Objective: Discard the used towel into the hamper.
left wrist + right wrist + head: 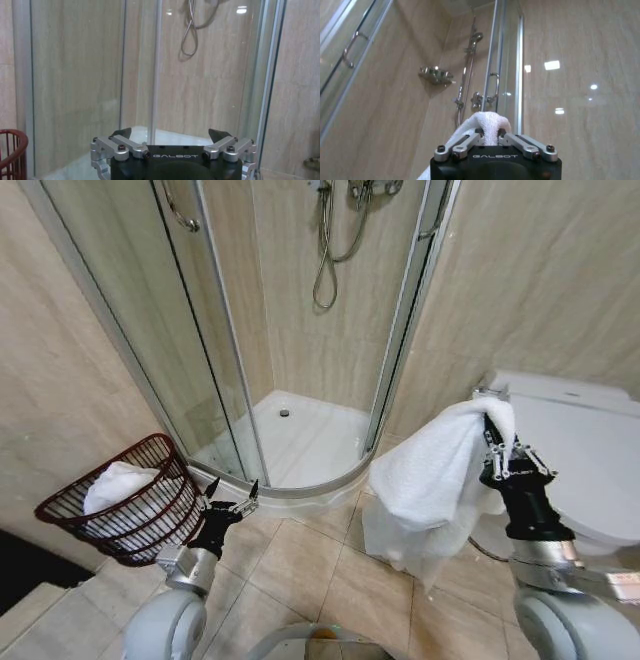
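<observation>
Between right claw (490,132) fingers, pinched towel (430,465).

Beige tiled walls (540,270) and floor (300,565) surround a glass corner shower (300,330) beside a white toilet (585,450).

I see beige tiled floor (300,565). On it: hamper (150,525) at my left by the wall, shower tray (300,445) ahead, toilet (590,470) on the right.

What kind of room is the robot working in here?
A bathroom, most likely: a glass corner shower with a hose, a white toilet, and tiled walls. The right gripper holds a towel.
</observation>
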